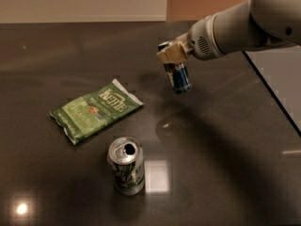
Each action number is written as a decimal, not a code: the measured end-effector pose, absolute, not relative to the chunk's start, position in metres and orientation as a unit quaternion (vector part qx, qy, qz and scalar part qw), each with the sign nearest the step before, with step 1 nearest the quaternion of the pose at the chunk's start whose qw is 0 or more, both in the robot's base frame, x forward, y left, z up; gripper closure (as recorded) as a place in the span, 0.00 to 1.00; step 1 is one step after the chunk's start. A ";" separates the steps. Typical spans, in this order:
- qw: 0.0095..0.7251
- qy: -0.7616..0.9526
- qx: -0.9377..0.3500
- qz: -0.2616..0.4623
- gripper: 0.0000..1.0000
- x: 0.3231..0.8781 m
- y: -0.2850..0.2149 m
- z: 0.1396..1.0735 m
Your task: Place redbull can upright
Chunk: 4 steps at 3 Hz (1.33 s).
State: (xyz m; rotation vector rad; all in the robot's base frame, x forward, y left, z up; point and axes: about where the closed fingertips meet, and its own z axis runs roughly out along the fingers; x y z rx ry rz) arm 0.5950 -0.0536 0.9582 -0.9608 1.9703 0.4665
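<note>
The redbull can (179,76) is a slim blue-and-silver can held in the air above the dark table (225,164), nearly upright with its lower end tilted a little to the right. My gripper (170,54) comes in from the upper right on a pale grey arm and is shut on the can's upper part with its tan fingers (165,55). The can hangs right of the chip bag and above and behind the soda can.
A green Kettle chip bag (95,109) lies flat at the left centre. A wider silver-and-green soda can (125,165), opened, stands upright near the front. The table's right edge (275,98) runs diagonally, with a lighter floor beyond.
</note>
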 end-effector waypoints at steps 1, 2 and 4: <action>0.491 0.755 -0.376 0.218 1.00 0.588 -0.060 0.967; 0.533 0.718 -0.380 0.238 1.00 0.581 -0.069 0.970; 0.585 0.634 -0.415 0.289 1.00 0.565 -0.082 0.964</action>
